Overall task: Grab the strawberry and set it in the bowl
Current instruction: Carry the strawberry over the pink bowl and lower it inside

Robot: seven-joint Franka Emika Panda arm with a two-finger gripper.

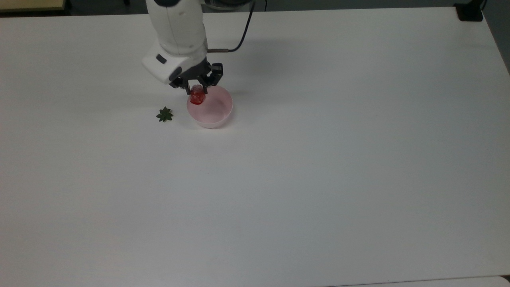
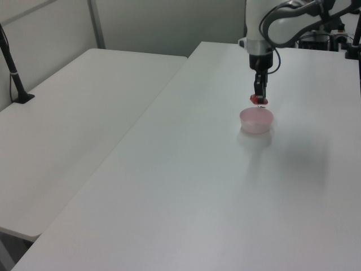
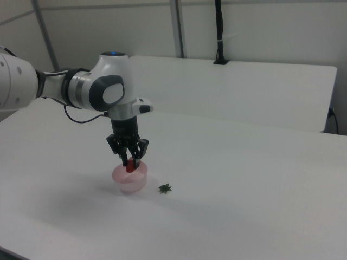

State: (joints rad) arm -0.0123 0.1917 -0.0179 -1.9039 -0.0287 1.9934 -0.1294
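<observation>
Top view, L to R: dark green leaf cap (image 1: 164,114) lies alone on the white table (image 1: 318,179), just beside the bowl's left side, not touching. Next, gripper (image 1: 197,92) w/ fingers clamped on the strawberry (image 1: 197,97), red body only, w/o cap. Berry hangs over the top-left rim of the pink bowl (image 1: 215,109), above it, not resting inside. Bowl upright on table. Black cable loops off the wrist toward the top view's right. Right view: gripper (image 3: 130,161) points straight down, strawberry (image 3: 130,167) pinched just above bowl (image 3: 130,181); leaf cap (image 3: 165,188) sits near bowl on the right view's right. Left view: strawberry (image 2: 259,100) above bowl (image 2: 256,120) far rim.
</observation>
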